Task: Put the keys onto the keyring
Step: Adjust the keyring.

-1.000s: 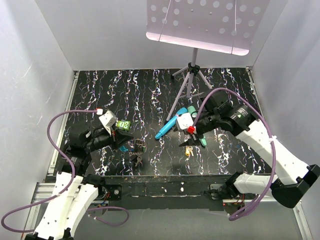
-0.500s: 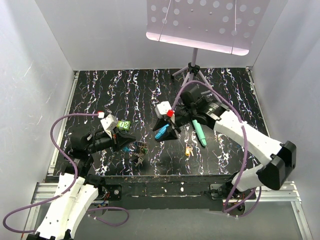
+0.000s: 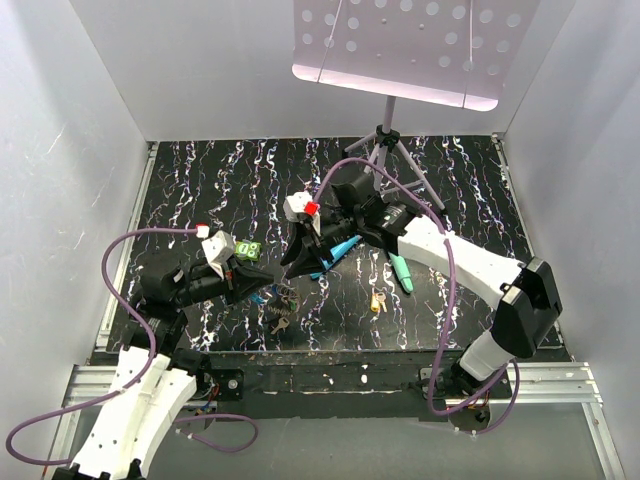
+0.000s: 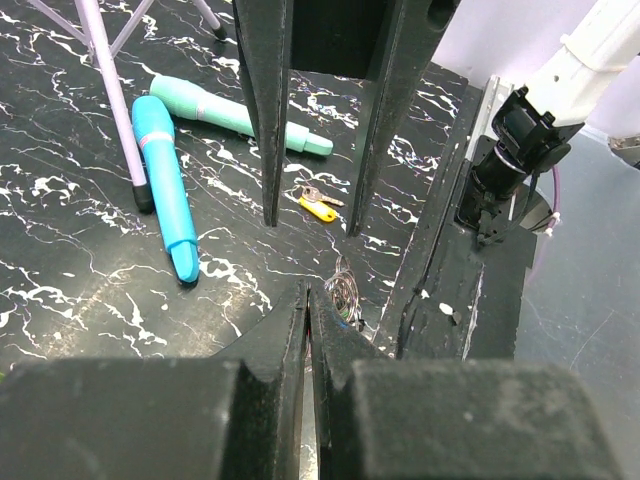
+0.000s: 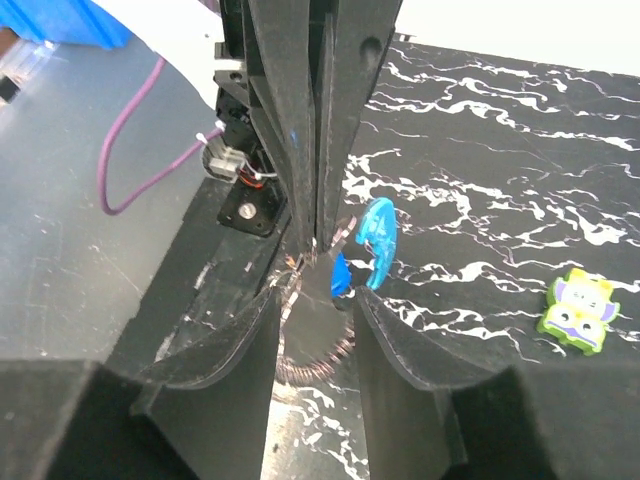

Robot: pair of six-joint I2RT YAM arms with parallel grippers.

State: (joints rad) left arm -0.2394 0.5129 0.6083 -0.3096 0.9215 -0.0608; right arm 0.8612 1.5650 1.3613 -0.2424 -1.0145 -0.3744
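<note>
My left gripper [image 3: 258, 290] is shut on the keyring [image 3: 278, 294], a grey coiled loop with a bright blue curved section [image 5: 378, 240]. The left wrist view shows the coil [image 4: 343, 295] right at the shut gripper [image 4: 308, 295]. My right gripper [image 3: 303, 268] has its jaws apart just short of the keyring's coil [image 5: 315, 345], to the right of the left fingers [image 5: 310, 120]; the right gripper [image 5: 318, 320] stands open. A yellow-headed key [image 3: 377, 300] lies apart to the right, also seen as the yellow key [image 4: 318, 207]. Another key hangs from the keyring.
A blue stick [image 3: 340, 250] and a green stick [image 3: 400, 270] lie mid-table. A music stand's tripod [image 3: 380, 150] stands at the back. A green and yellow toy [image 3: 248, 252] sits by the left arm. The table's front edge [image 4: 440, 250] is close.
The right arm has swung left from the sticks and yellow key to the keyring, its jaws narrowing just short of the coil. The left gripper has stayed shut in place.
</note>
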